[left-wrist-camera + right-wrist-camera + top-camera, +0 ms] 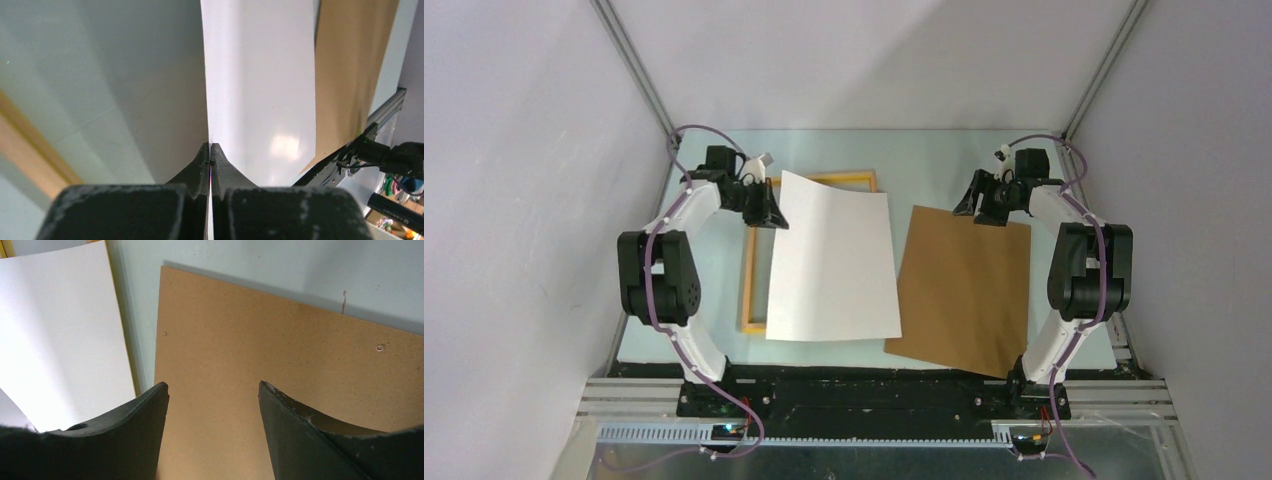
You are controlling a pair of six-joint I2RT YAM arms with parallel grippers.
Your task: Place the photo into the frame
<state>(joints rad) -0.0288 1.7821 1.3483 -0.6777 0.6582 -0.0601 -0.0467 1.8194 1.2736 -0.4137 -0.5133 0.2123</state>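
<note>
- Left base (709, 390) and right base (1036, 388) sit at the near edge of the table (924, 155).
- Brown board (964, 290) lies flat on the right half, slightly turned.
- Photo (834, 260) lies white back up over the frame (750, 290) and hides most of it. Its far left corner is lifted, and its right edge is just beside the board.
- Frame shows only its left rail and part of its far rail.
- Left gripper (210, 148) is pinched tight on the photo's left edge.
- Right gripper (213, 387) hangs over the board's far edge, jaws wide and empty.

Pale grey walls (514, 150), mint tabletop (944, 160) (aluminium-railed)
</note>
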